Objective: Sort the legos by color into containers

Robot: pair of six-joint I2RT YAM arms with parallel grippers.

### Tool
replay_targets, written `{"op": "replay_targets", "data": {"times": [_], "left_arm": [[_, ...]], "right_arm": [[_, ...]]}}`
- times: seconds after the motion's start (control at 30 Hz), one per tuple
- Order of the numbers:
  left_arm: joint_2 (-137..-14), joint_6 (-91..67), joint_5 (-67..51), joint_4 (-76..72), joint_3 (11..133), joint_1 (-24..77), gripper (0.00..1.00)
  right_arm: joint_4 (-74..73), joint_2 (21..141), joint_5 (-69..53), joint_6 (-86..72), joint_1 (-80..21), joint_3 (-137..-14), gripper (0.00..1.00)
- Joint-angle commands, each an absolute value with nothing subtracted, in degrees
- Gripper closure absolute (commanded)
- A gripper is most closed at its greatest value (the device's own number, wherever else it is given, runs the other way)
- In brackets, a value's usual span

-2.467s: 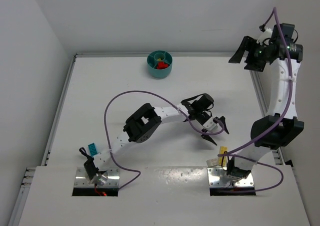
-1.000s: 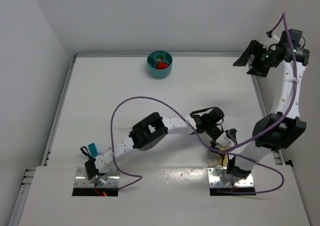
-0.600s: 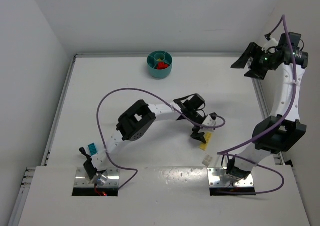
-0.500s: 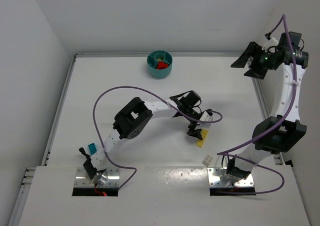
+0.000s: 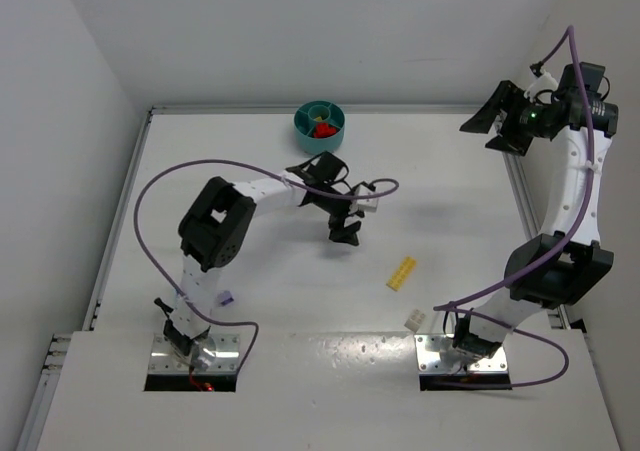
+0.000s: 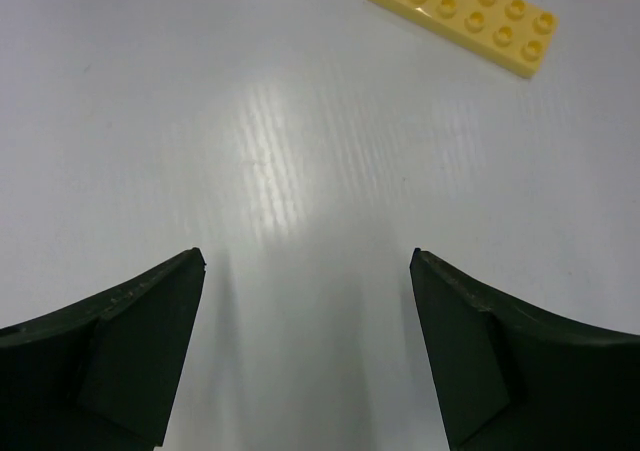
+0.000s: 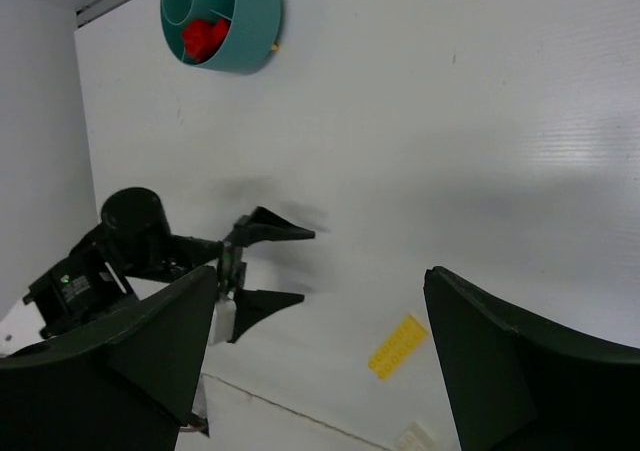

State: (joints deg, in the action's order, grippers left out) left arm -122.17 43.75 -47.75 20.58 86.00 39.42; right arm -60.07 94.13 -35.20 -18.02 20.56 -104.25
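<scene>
Left hand (image 6: 305,263) fingers apart, empty, low over tabletop (image 5: 200,181), yellow lego (image 6: 462,6) flat nearby, right hand (image 7: 320,276) spread wide, raised, red legos (image 5: 322,129) in bowl (image 5: 318,147).

Pale brick (image 7: 413,438) cut by bottom edge, yellow brick (image 6: 462,16) clipped at one corner, bowl (image 7: 256,21) interior partly hidden

Yellow lego (image 5: 402,272) lies flat, studs up; teal bowl (image 5: 318,147) holds red legos (image 5: 323,129)

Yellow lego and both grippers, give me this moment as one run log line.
left gripper: open, empty | right gripper: open, empty | yellow lego: loose on table | bowl: red legos inside
</scene>
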Motion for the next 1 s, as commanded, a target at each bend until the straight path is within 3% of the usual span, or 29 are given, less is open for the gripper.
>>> {"op": "replay_targets", "data": {"times": [0.0,0.07,0.17,0.23,0.3,0.4,0.77,0.97], "left_arm": [[-112.5,38.0,-46.8,21.3,83.9,38.1,0.11],[-108.6,26.0,-46.8,16.0,80.9,38.1,0.11],[-101.2,10.3,-37.4,10.8,75.7,41.9,0.14],[-96.2,2.4,-27.6,7.3,71.4,46.4,0.14],[-93.4,-4.9,-19.0,2.8,67.8,51.9,0.04],[-92.3,-15.3,1.5,3.0,68.1,60.5,0.02],[-105.4,-29.8,18.8,8.4,78.5,69.2,0.00],[-110.4,-28.6,19.0,9.8,84.4,70.2,0.19]], "right_arm": [[-58.6,91.9,-37.4,-18.5,20.9,-104.6,0.15],[-58.6,91.9,-37.4,-18.5,20.9,-105.1,0.15],[-58.6,91.9,-36.9,-18.5,20.9,-105.7,0.15],[-59.2,91.9,-36.9,-18.5,20.9,-105.7,0.15],[-59.2,91.9,-36.4,-18.5,20.9,-105.7,0.15],[-59.2,92.5,-36.4,-18.5,20.9,-106.3,0.15],[-59.2,92.5,-35.2,-18.5,20.9,-107.5,0.15],[-59.2,92.5,-34.7,-18.5,20.9,-107.5,0.15]]}}
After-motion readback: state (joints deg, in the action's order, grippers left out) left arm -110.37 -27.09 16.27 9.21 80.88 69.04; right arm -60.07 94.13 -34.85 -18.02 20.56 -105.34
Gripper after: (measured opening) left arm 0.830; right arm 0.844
